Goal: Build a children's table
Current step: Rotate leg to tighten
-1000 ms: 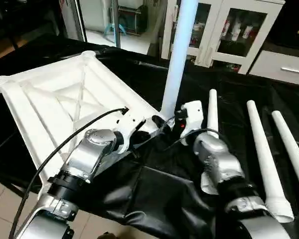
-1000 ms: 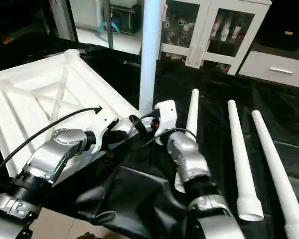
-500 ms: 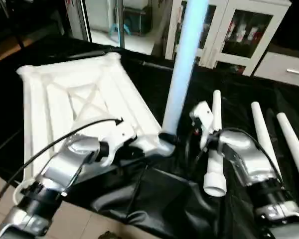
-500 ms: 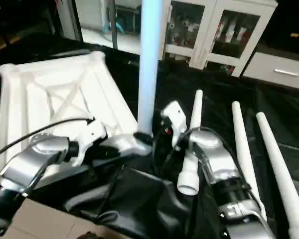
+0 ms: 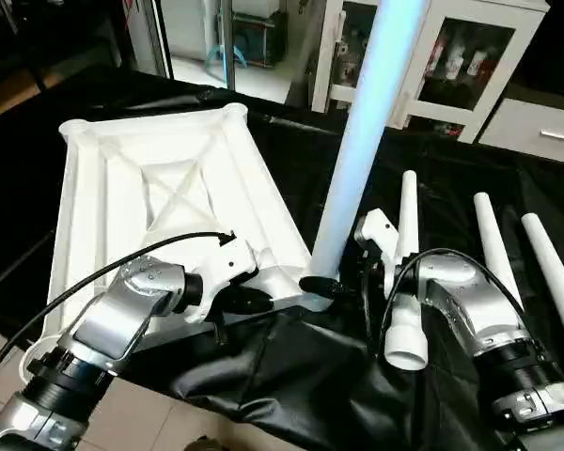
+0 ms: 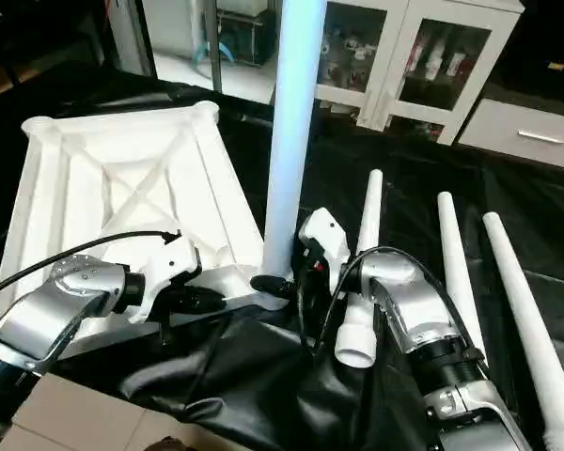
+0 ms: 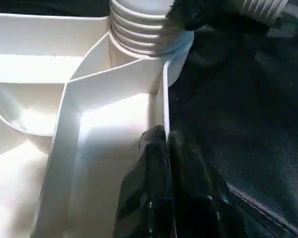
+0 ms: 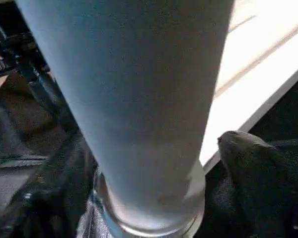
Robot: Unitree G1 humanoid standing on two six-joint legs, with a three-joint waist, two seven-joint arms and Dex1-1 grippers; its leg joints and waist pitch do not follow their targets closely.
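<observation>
The children's table top (image 5: 160, 188) lies upside down on the left, ribbed underside up. One white leg (image 5: 362, 141) stands upright in its near right corner socket (image 7: 139, 34). My left gripper (image 5: 261, 303) is shut on the top's near rim beside that socket; the thin rim wall runs between its fingers (image 7: 156, 163). My right gripper (image 6: 289, 274) is open around the base of the standing leg (image 8: 139, 99), with one finger (image 8: 248, 158) a little off the leg's collar. Three loose legs (image 5: 493, 254) lie on the black cloth to the right.
A black cloth (image 5: 291, 385) covers the work table, bunched near its front edge. The nearest loose leg (image 5: 406, 263) lies right beside my right forearm. A black cable (image 5: 94, 282) loops over my left arm. White glass-door cabinets (image 5: 451, 66) stand behind.
The table top has swung round clockwise with my left gripper on its rim, bringing the corner with the standing leg nearer. My right gripper has come back to the leg's base.
</observation>
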